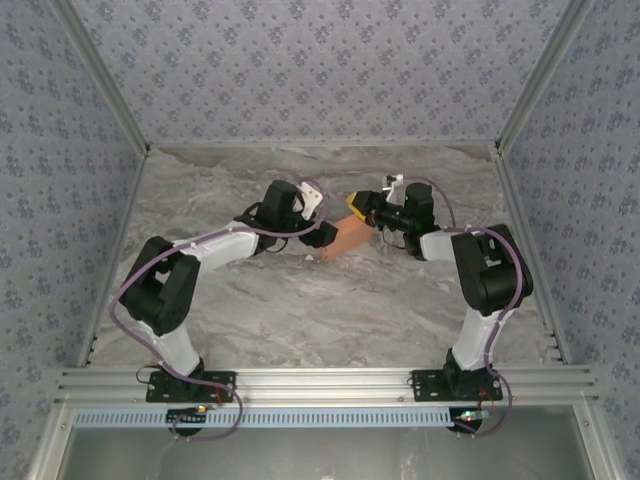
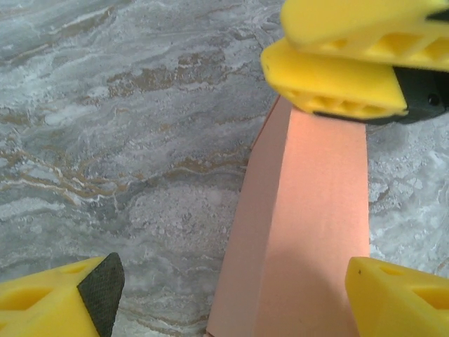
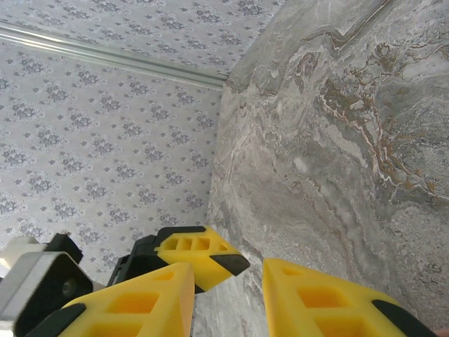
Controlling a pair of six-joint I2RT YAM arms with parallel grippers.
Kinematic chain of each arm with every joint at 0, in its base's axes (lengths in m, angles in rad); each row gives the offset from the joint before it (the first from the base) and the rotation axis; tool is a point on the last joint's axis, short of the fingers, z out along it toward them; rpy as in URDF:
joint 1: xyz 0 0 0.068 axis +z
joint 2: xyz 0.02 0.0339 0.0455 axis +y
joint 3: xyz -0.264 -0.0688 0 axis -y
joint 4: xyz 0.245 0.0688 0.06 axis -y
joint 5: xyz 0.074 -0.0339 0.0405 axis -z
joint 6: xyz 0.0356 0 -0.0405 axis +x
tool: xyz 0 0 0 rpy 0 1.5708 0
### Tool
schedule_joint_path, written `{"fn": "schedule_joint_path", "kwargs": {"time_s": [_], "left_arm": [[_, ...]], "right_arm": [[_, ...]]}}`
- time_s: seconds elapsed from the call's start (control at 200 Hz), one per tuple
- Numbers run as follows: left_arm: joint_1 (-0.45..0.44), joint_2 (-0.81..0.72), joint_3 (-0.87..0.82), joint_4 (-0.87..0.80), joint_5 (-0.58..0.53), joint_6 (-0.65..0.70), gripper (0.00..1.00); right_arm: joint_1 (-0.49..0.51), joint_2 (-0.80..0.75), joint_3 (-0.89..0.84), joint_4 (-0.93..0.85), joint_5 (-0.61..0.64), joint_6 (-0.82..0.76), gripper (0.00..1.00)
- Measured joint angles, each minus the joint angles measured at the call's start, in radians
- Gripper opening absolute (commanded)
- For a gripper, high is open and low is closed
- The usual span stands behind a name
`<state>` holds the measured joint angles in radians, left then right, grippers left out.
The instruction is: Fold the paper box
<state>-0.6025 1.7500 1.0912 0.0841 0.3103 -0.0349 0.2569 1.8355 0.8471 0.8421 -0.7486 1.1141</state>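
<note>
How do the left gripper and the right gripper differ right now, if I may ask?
The left gripper stands wide open, straddling the paper box; the right gripper is parted only narrowly. The left sits at one end of the box, the right at the other. Both are yellow-fingered.
</note>
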Motion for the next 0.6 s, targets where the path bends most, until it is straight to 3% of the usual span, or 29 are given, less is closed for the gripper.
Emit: {"fn": "schedule_joint_path", "kwargs": {"time_s": [0.275, 0.6], "left_arm": [[-0.002, -0.008, -0.081, 0.119, -0.015, 0.001, 0.84], [-0.006, -0.008, -0.084, 0.131, -0.038, 0.001, 0.84]], "right_arm": [[-0.001, 0.0, 0.023, -0.045, -0.011, -0.003, 0.33], [0.011, -0.006, 0.084, -0.16, 0.008, 0.024, 0.35]]}}
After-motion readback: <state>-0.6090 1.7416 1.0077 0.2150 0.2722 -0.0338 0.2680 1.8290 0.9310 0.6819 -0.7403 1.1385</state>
